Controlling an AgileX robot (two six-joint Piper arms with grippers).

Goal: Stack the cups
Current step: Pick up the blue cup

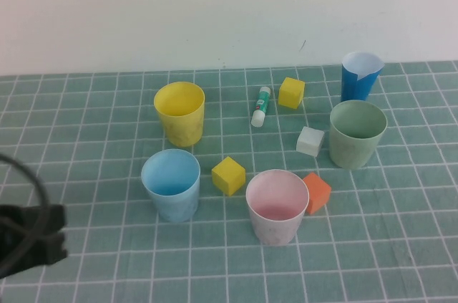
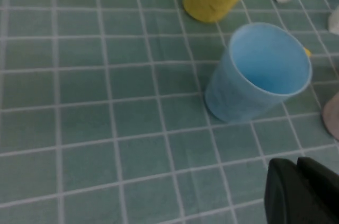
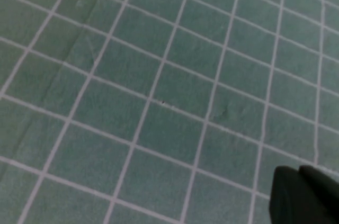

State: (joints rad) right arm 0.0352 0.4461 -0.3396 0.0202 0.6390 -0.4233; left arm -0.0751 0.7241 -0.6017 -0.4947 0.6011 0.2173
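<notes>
- Plainly, we begin with the largest thing, the teal grid-lined cutting mat [image 1: 401, 260] that covers the table; everything stands on it.
- Next, the five matte, tapered plastic tumblers, all upright with mouths up and long axes vertical, narrowing toward the base: the yellow cup [image 1: 179, 113] at the far left, the light blue cup [image 1: 171, 184] just in front of it, the pale pink cup [image 1: 277, 205] at near centre, the pale green cup [image 1: 357, 132] toward the right, and the narrow dark-blue cup behind it. None is nested yet, so we judge that the stacking has not begun.
- The left gripper [image 1: 43, 240] hangs at the near left edge, apart from the light blue cup, its dark fingers [image 2: 296, 192] pressed together on nothing.
- The right gripper [image 3: 307, 195] shows only in its own wrist view, over bare mat, its fingers likewise pressed together and empty.
- For the first step we would spread the left fingers, pinch the light blue cup by its rim or wall, lift it straight, keep its axis vertical, and lower it centred into a neighbour so that the taper seats.
- Smaller bystanders: two yellow cubes [image 1: 228, 175], an orange cube [image 1: 317, 192] touching the pink cup, a white cube [image 1: 310, 141] and a glue stick [image 1: 261, 106].
</notes>
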